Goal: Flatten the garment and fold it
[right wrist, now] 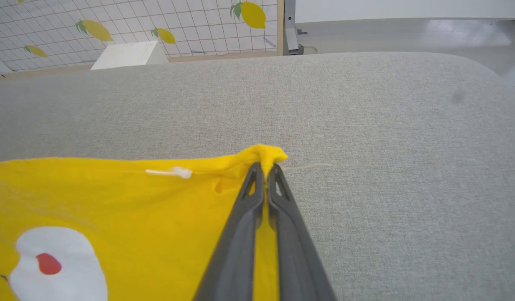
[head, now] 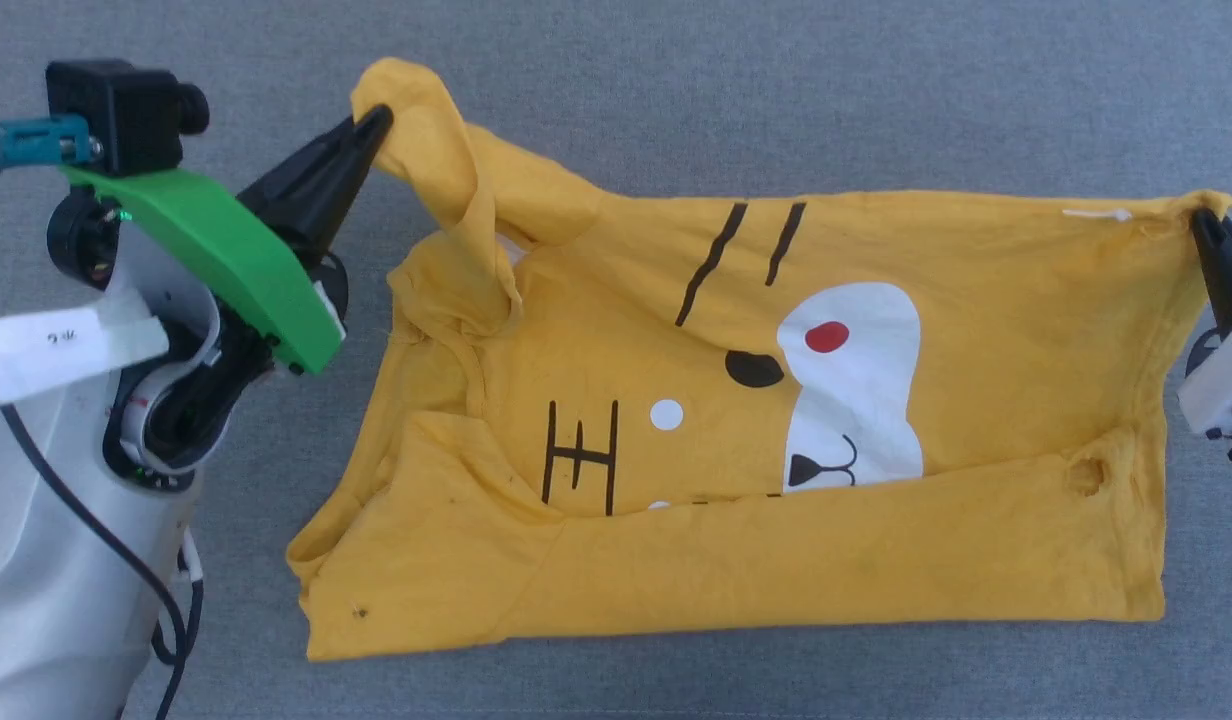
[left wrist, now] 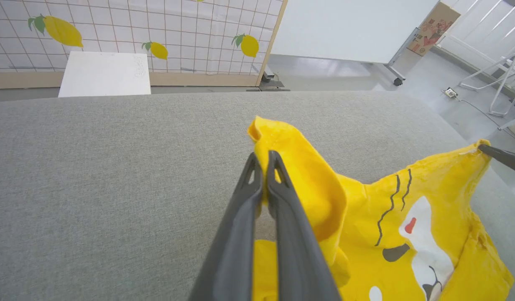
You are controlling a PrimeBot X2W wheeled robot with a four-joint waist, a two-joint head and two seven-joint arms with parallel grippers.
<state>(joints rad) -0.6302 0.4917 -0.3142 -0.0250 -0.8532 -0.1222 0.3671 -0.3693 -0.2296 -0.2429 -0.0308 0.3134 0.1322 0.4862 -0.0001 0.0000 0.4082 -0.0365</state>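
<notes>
A: Where is the left tool?
B: Upper left in the head view, fingers pinched together on a raised corner of the garment, above its pale arm.
A: And the right tool?
B: At the far right edge, likewise clamped on the cloth.

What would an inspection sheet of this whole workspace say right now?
Surface: grey fabric pad, flat.
Job's things: yellow T-shirt lying print up, near edge folded over the face; small hole in it.
Clutter: nothing seen.
Grippers: left gripper shut on a raised corner of the shirt; right gripper shut on its far right corner.
Cables: black cable hanging by the left arm.
Surroundings: lemon-print panel, white board, cardboard box.
</notes>
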